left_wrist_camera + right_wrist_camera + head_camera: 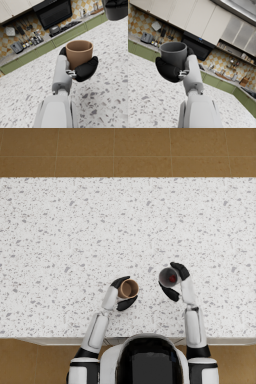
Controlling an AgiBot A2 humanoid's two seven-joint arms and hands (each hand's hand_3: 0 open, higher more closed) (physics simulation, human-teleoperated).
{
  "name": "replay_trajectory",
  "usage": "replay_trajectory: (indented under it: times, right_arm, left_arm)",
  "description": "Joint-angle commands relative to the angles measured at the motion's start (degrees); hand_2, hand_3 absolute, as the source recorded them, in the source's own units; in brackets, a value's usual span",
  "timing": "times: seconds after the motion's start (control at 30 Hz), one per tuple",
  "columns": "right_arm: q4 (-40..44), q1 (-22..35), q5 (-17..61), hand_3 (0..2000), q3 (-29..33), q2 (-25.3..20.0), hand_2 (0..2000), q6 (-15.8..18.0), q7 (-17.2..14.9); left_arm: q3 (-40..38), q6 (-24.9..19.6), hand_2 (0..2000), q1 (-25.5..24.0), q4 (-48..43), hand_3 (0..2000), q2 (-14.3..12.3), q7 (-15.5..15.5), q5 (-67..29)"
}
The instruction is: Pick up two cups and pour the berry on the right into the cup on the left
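Note:
My left hand (121, 295) grips a brown cup (128, 289) near the counter's front edge; it stands upright and its inside looks empty. The left wrist view shows the same brown cup (79, 53) wrapped by the dark hand (83, 70). My right hand (176, 280) holds a grey cup (168, 277) with a red berry (172, 278) inside it, a little to the right of the brown cup and slightly farther from me. In the right wrist view the grey cup (174, 54) sits tilted in that hand (168, 70). The two cups are apart.
A white speckled countertop (75, 238) stretches wide ahead and to both sides. Brown tiled floor (125, 150) lies beyond its far edge. The wrist views show a kitchen wall with an oven (53, 12), cabinets (190, 17) and utensils in the background.

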State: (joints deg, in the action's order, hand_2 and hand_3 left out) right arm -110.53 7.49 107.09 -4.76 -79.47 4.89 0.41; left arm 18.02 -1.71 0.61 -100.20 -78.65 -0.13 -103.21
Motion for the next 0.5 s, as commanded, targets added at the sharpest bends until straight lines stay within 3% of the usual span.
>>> replay_trajectory:
  times: [0.03, 0.5]
  right_arm:
    - [-1.5, 3.7, 1.8, 1280, -1.5, -1.4, 2000, 0.0, 0.0]
    - [-4.6, 6.6, 27.5, 1280, -6.3, -3.9, 2000, 0.7, 0.1]
  left_arm:
    - [0.5, 0.0, 2000, 1.0, 0.1, 1280, -0.7, 0.0, -0.3]
    - [0.9, -0.1, 2000, 4.0, 3.5, 1280, -3.4, 0.0, -1.2]
